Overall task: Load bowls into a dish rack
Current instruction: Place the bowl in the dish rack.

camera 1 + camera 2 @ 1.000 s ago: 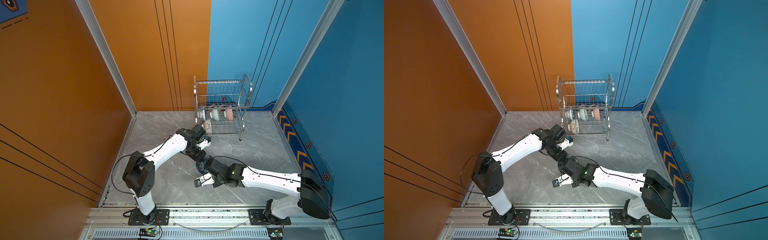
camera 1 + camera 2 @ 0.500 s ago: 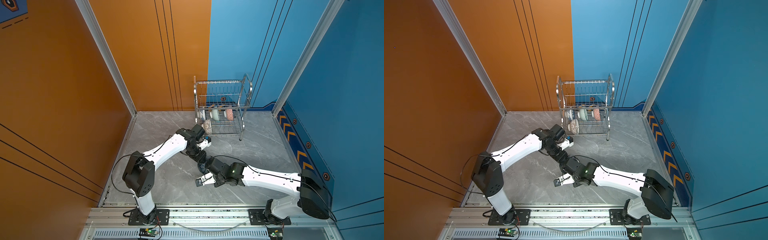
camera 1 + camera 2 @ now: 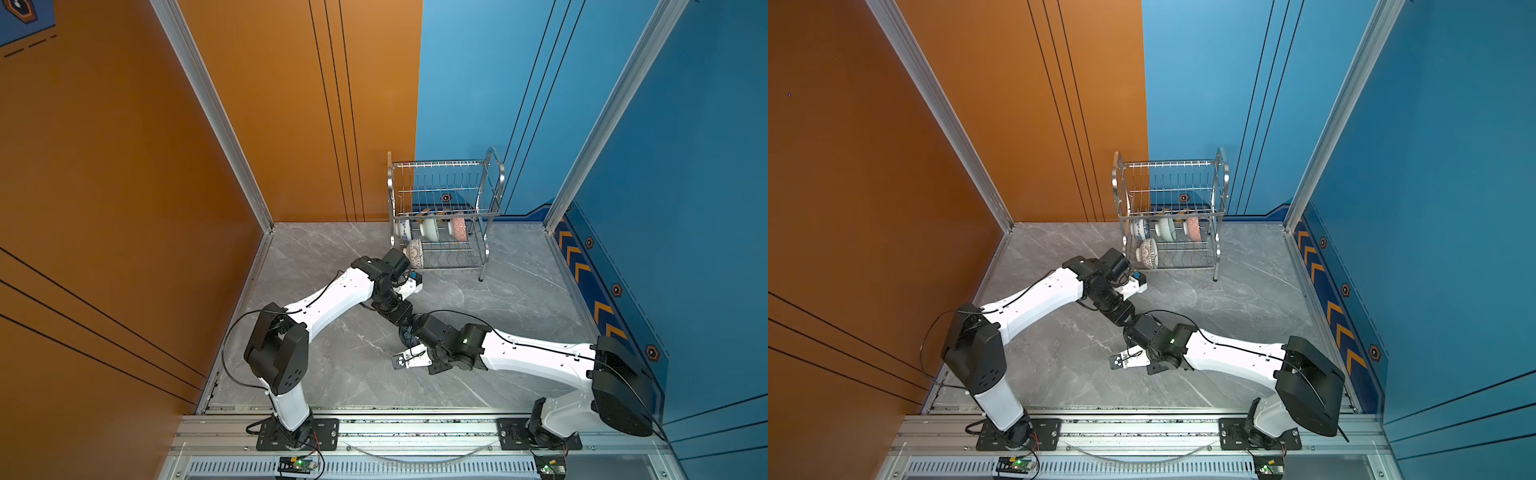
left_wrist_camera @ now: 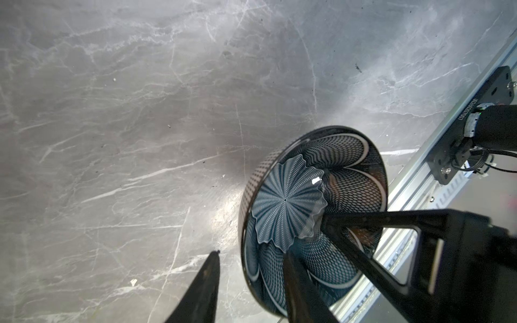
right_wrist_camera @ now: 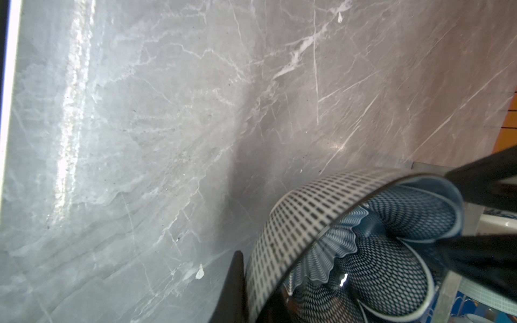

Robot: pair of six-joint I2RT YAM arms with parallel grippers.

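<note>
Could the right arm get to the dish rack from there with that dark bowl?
Probably not straight away. The right gripper is shut on the navy bowl, but the left arm lies between it and the dish rack, and the open left gripper straddles the bowl's rim. That arm should clear first.

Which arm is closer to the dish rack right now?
Left. The left arm bends just beside the dish rack, at the corner holding the white lattice bowl. The right arm lies back toward the base rail, well clear of the rack.
</note>
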